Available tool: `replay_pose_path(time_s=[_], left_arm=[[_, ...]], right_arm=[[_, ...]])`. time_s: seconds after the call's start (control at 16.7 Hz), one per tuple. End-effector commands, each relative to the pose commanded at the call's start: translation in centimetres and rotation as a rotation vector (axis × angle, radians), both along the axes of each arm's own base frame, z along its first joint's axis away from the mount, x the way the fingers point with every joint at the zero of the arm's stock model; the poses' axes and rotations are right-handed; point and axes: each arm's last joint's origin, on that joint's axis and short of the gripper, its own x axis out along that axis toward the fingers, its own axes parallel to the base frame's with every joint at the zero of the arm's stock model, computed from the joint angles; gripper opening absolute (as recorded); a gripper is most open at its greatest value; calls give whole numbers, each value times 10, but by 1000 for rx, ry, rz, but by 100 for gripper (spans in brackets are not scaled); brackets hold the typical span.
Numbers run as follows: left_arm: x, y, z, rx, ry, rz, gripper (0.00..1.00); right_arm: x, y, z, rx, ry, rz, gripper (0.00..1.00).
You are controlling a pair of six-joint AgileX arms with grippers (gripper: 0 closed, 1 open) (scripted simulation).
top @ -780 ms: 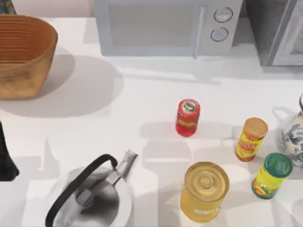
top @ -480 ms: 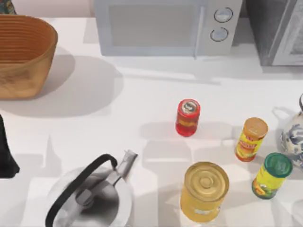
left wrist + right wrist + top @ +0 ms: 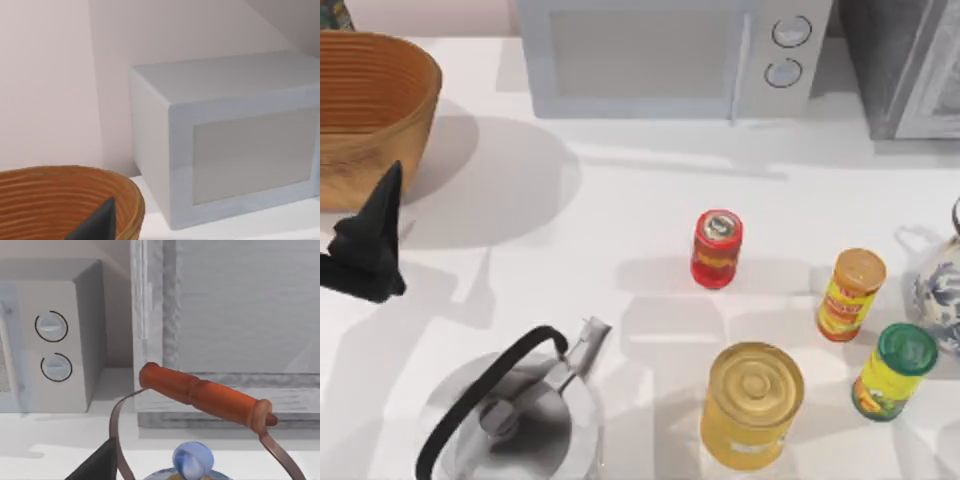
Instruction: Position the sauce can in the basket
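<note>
The sauce can (image 3: 717,248), small and red with a silvery top, stands upright on the white table right of centre. The wicker basket (image 3: 360,165) sits at the far left back corner, and its rim also appears in the left wrist view (image 3: 60,200). My left gripper (image 3: 365,250) hovers just in front of the basket, far to the left of the can, with nothing seen in it. A dark part of my right gripper (image 3: 97,465) is at the edge of the right wrist view, over the teapot at the table's right side.
A microwave (image 3: 665,55) stands at the back, with a grey cabinet (image 3: 910,65) to its right. A steel kettle (image 3: 510,420) sits front left. A big yellow can (image 3: 750,402), an orange-lidded bottle (image 3: 850,293), a green-lidded bottle (image 3: 893,370) and a blue-white teapot (image 3: 942,285) crowd the front right.
My left gripper has moved from the table's left edge up and to the right, to just in front of the basket. The sauce can has not moved.
</note>
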Motion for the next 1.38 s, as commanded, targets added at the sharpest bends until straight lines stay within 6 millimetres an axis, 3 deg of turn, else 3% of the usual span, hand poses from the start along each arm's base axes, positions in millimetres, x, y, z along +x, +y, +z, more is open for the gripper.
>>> replay_pose_path(time_s=[0.18,0.36,0.78,1.08,1.38], left_arm=[[41,-15,0,-5,57,-169,100],[87,-35,-16,-16,117,-344,100],[173,-85,-97,-18,133,-710,100],[199,-114,-163,-2,67,-923,100],[199,-133,-208,7,29,-1078,100]], right_arm=[[0,0,0,0,0,0,100],[0,0,0,0,0,0,100],[0,0,0,0,0,0,100],[0,0,0,0,0,0,100],[0,0,0,0,0,0,100]])
